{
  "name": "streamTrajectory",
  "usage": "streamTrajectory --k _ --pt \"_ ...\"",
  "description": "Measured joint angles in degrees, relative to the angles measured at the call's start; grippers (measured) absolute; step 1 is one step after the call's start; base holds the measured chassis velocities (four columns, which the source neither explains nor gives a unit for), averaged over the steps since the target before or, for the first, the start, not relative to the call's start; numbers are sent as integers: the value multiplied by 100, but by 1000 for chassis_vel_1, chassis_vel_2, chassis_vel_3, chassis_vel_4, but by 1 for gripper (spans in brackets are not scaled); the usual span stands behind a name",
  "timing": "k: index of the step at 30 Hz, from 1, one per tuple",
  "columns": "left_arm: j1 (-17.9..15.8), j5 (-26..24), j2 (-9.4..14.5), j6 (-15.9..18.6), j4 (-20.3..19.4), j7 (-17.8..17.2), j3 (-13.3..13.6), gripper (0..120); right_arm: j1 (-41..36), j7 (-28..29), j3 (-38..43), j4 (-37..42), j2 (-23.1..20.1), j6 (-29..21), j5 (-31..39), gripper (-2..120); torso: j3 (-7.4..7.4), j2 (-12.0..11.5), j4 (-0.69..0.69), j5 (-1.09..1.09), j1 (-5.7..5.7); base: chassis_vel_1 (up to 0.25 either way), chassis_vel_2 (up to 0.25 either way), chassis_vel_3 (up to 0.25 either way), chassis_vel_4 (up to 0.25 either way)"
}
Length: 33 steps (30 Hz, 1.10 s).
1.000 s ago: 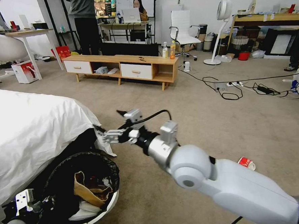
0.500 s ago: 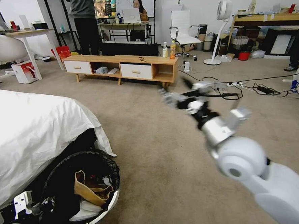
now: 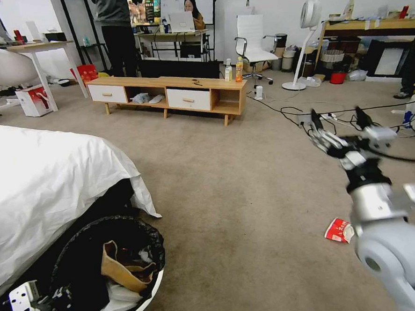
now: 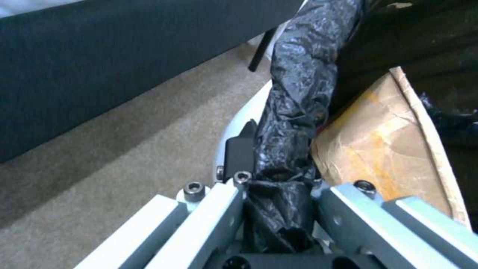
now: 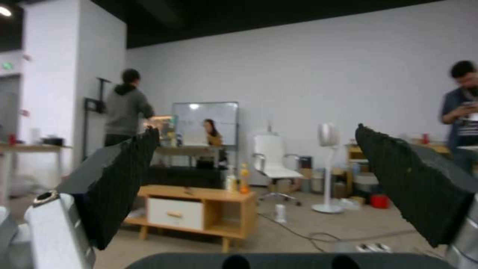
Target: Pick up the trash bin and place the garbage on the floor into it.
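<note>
Now left hand grips trash bin.

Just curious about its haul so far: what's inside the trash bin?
Inside the trash bin, held at its rim by the left gripper, lie a brown cardboard tray and white tissues. The black bag hides anything deeper.

No writing is showing clearly enough to read: the printing on the red-and-white packet on the carpet and the picture on the far screen are staying illegible.
</note>
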Motion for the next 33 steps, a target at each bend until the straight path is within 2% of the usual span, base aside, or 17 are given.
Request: streamTrajectory --k 4,5,6,9,11,20,33 --pt "-63 98 -33 0 -3 53 17 2 -408 -32 193 129 289 44 -292 100 0 0 -3 2 0 0 0 0 0" --pt "-100 145 -59 0 -4 81 30 2 -654 -53 325 212 541 97 -527 100 0 0 -1 0 0 0 0 0 0" --pt "-100 145 -59 0 -4 81 30 2 -654 -53 325 212 541 97 -527 100 0 0 -1 0 0 0 0 0 0" --pt "-165 166 -108 -1 -23 143 91 2 -1145 -116 548 354 1069 309 -1119 100 0 0 -2 0 0 0 0 0 0" --pt "-182 191 -119 0 -27 168 107 2 -1250 -131 555 393 1191 346 -1230 100 0 0 -1 1 0 0 0 0 0" --pt "-224 404 -188 0 -77 392 92 2 -1581 -247 362 482 1600 468 -1637 100 0 0 -1 1 0 0 0 0 0" --pt "-225 652 -301 0 -88 697 71 2 -1686 -278 290 393 1669 602 -1804 100 1 0 -1 1 0 0 0 0 0"
